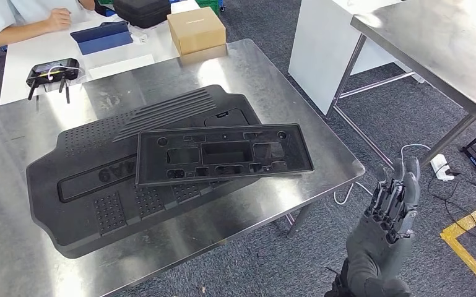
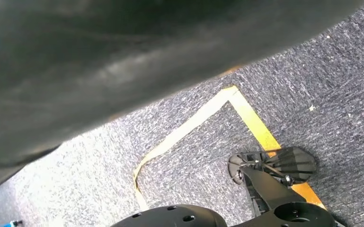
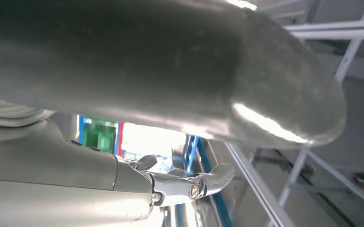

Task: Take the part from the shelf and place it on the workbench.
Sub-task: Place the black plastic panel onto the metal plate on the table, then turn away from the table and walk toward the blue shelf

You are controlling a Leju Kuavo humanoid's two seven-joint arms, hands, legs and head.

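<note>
Two black plastic parts lie on the steel workbench [image 1: 12,130]. One is a big ribbed and dotted panel [image 1: 80,185]; a smaller rectangular frame part [image 1: 223,154] with cut-outs rests across it. My right hand [image 1: 393,201] is raised beyond the bench's right corner, above the carpet, with fingers straight and nothing in them. The right wrist view shows its thick grey thumb [image 3: 170,61] and outstretched fingers [image 3: 189,184]. A dark blurred shape [image 2: 123,61], probably my left hand, fills much of the left wrist view above the carpet; how its fingers lie is unclear.
Behind the bench a person [image 1: 18,18] sits at a white table with a cardboard box [image 1: 196,29], a controller [image 1: 52,72] and a blue case [image 1: 102,37]. A second steel table [image 1: 445,49] stands at the right. Cables [image 1: 439,166] and yellow floor tape [image 1: 470,235] lie below it.
</note>
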